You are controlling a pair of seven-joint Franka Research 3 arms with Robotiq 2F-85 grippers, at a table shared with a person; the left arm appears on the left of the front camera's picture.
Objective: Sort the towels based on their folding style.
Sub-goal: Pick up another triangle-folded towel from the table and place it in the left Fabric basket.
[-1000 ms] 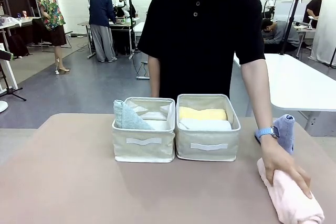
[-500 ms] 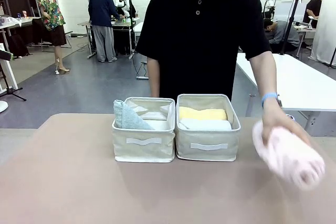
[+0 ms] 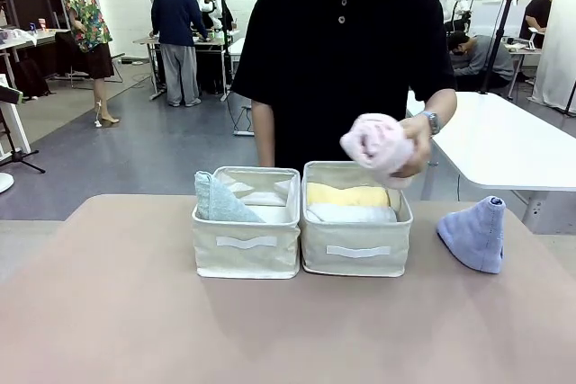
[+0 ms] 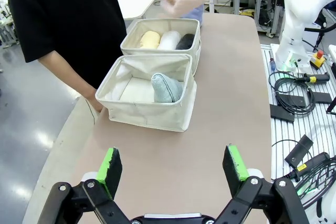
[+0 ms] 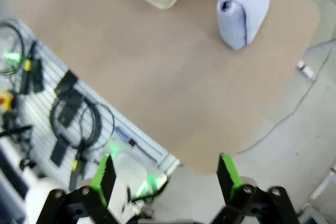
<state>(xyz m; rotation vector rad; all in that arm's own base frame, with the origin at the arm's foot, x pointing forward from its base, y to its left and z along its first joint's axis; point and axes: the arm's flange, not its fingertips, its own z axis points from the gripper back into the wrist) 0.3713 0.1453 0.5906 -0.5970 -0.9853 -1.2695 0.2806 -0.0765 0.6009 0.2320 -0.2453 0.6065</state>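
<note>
A person's hand [image 3: 412, 143] is clamped round the pink roll [image 3: 374, 143], right of centre in the frame. The right bin [image 3: 356, 253] lies just below it, its yellow roll [image 3: 346, 193] lying crosswise.

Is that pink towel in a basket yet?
Not yet: a person's hand holds the pink towel in the air near the right bin.

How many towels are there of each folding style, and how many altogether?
Rolled towels: 4 (yellow, white, dark grey, pink)
Cone-folded towels: 2 (mint-green, light blue)
Total: 6 towels
</note>
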